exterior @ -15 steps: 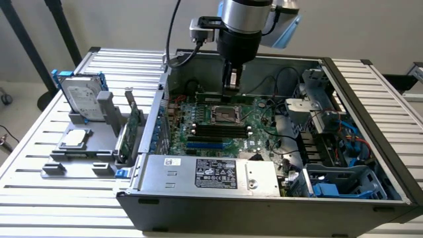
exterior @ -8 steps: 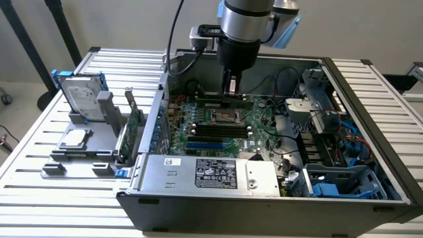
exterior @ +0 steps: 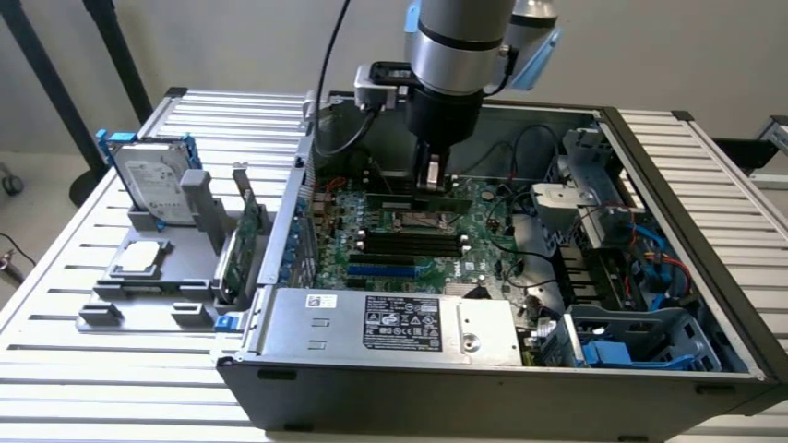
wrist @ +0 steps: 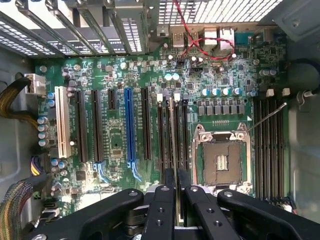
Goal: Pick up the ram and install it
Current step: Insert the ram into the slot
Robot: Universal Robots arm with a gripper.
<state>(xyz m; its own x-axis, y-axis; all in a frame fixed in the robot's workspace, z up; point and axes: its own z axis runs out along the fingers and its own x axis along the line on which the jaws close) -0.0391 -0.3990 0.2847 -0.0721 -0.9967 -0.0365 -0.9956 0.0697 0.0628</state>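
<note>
My gripper (exterior: pixel 431 183) hangs inside the open computer case over the green motherboard (exterior: pixel 486 217). It is shut on the ram (exterior: pixel 416 198), a long thin green stick held level just above the board. In the wrist view the ram (wrist: pixel 173 135) appears edge-on, running out from between the two black fingers (wrist: pixel 169 187). It lies lengthwise over the group of black memory slots (wrist: pixel 161 135) beside the CPU socket (wrist: pixel 220 161). Whether its lower edge touches a slot I cannot tell.
On the grey holder (exterior: pixel 161 277) at the exterior view's left stand a silver hard drive (exterior: pixel 154 173) and a lower green expansion card (exterior: pixel 250 231). The power supply (exterior: pixel 388 323) fills the case's near side. Drive cages and cables (exterior: pixel 603 240) crowd the exterior view's right.
</note>
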